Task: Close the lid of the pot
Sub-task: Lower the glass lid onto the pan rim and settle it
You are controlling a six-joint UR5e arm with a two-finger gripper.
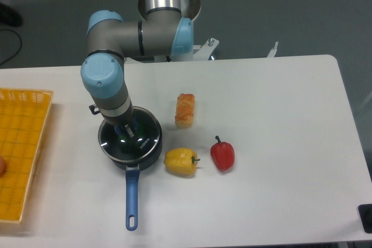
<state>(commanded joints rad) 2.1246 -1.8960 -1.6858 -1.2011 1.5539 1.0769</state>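
Observation:
The dark grey pot (149,154) stands left of centre on the white table, its long blue handle (132,194) pointing toward the front edge. The clear glass lid (141,141) with its thin metal rim lies flat over the pot's mouth. My gripper (127,130) reaches straight down onto the lid's centre, where its fingers (131,132) close around the blue knob, most of which they hide. Something green glints through the glass inside the pot.
A yellow pepper (181,162) lies just right of the pot, with a red pepper (222,154) beside it. A golden-brown piece (185,110) of bread sits behind them. A yellow basket (23,149) fills the left edge of the table.

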